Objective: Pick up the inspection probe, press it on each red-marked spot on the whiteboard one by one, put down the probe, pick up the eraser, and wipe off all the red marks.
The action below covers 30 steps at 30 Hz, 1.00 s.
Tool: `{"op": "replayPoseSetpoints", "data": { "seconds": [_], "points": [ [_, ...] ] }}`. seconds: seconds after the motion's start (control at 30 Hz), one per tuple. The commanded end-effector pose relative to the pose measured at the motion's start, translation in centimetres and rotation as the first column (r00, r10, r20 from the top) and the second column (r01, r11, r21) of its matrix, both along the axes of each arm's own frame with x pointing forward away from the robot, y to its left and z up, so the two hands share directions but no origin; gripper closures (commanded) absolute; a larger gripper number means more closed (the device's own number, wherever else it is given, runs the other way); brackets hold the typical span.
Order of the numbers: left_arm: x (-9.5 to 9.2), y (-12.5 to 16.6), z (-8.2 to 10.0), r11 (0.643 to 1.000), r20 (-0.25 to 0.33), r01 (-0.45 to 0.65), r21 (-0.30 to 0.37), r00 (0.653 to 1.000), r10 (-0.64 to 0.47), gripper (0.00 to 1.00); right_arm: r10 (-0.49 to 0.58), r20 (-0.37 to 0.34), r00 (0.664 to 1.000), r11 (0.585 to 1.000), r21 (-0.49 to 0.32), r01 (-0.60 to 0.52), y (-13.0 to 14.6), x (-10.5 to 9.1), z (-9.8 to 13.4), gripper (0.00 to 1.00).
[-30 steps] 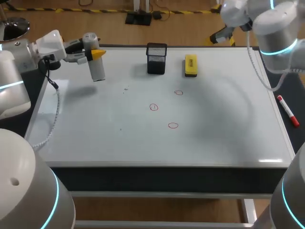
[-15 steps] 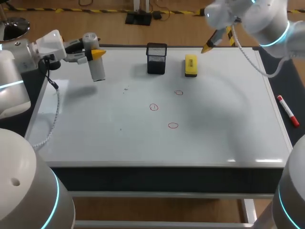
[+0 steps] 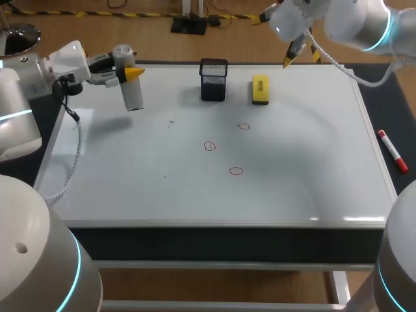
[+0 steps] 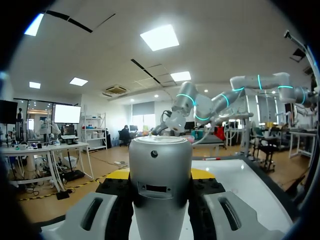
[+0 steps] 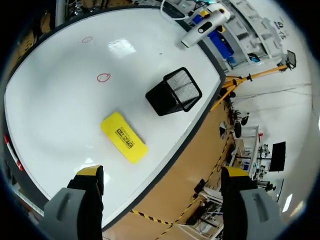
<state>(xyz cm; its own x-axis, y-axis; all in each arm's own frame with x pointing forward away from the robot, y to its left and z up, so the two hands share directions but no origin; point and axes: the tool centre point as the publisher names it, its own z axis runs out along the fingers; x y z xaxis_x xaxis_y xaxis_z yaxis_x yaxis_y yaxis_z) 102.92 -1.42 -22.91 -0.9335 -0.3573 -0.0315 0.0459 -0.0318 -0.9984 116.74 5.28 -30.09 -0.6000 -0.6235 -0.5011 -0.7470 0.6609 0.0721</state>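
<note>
Whiteboard: glossy white, with a pale grey frame. Three red marks near its middle were thin red outlines, unfilled.
Inspection probe: silver-grey body with a small dark dot and slot on its face.
Left gripper: yellow tips, black pads, grey finger bodies.
Right gripper: yellow tips on grey fingers.
Pen holder at the far edge: black, fine mesh pattern.
Eraser at the far edge: yellow with a dark print strip.
Marker by the right edge: red and white.
Left arm and right arm: white-grey shells with glowing cyan rings.

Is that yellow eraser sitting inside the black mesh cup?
No, the yellow eraser lies flat on the whiteboard beside the black mesh cup.
</note>
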Motion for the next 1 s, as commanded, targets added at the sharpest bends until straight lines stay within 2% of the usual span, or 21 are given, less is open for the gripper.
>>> {"op": "replayPoseSetpoints", "data": {
  "seconds": [0.03,0.07,0.17,0.33,0.5,0.73,1.0],
  "points": [
    [0.0,0.0,0.0,1.0,0.003,0.0,-0.002,1.0,0.0,1.0,0.191,-0.107,0.976,0.939,-0.268,-0.213,0.6,0.3,-0.3,0.0],
    [0.0,0.0,0.0,1.0,0.003,0.0,-0.002,1.0,0.0,1.0,0.249,-0.113,0.962,0.922,-0.275,-0.271,0.8,0.2,-0.5,0.0],
    [0.0,0.0,0.0,1.0,0.003,0.0,-0.002,1.0,0.0,1.0,0.305,-0.126,0.944,0.892,-0.308,-0.329,0.8,0.2,-1.3,0.0],
    [0.0,0.0,0.0,1.0,0.003,0.0,-0.002,1.0,0.0,1.0,0.359,-0.188,0.914,0.856,-0.324,-0.403,0.3,0.0,-3.0,0.0],
    [0.0,0.0,0.0,1.0,0.003,0.0,-0.002,1.0,0.0,1.0,0.416,-0.187,0.89,0.823,-0.338,-0.456,-0.2,-0.3,-4.3,0.0],
    [0.0,0.0,0.0,1.0,0.003,0.0,-0.002,1.0,0.0,1.0,0.473,-0.194,0.859,0.817,-0.269,-0.51,0.4,-1.0,-6.2,0.0],
    [0.0,0.0,0.0,1.0,0.003,0.0,-0.002,1.0,0.0,1.0,0.477,-0.213,0.853,0.808,-0.276,-0.521,1.0,-1.6,-8.5,0.0]
  ]
}}
